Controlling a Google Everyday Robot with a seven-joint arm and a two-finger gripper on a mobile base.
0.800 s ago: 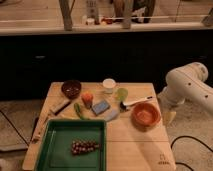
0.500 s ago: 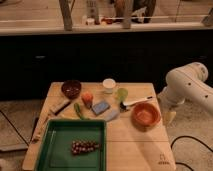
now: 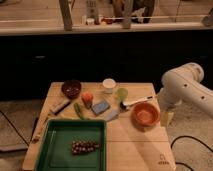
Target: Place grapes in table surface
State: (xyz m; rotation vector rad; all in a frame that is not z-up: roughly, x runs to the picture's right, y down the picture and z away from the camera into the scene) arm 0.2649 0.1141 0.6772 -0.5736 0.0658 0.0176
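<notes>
The grapes (image 3: 84, 146), a small dark reddish-purple bunch, lie inside the green tray (image 3: 55, 150) at the table's front left. The light tan table surface (image 3: 132, 145) shows bare wood to the right of the tray, with a small dark logo (image 3: 162, 161) near its front right corner. My white arm (image 3: 182, 87) reaches in from the right. My gripper (image 3: 166, 116) hangs at the table's right edge, beside the orange bowl (image 3: 145, 114) and far from the grapes.
At the back of the table stand a dark brown bowl (image 3: 71, 88), a white cup (image 3: 108, 85), a green cup (image 3: 121, 94), an orange item (image 3: 87, 98), a blue sponge (image 3: 100, 107), a green vegetable (image 3: 78, 111) and a white-handled utensil (image 3: 139, 101). A dark counter front runs behind.
</notes>
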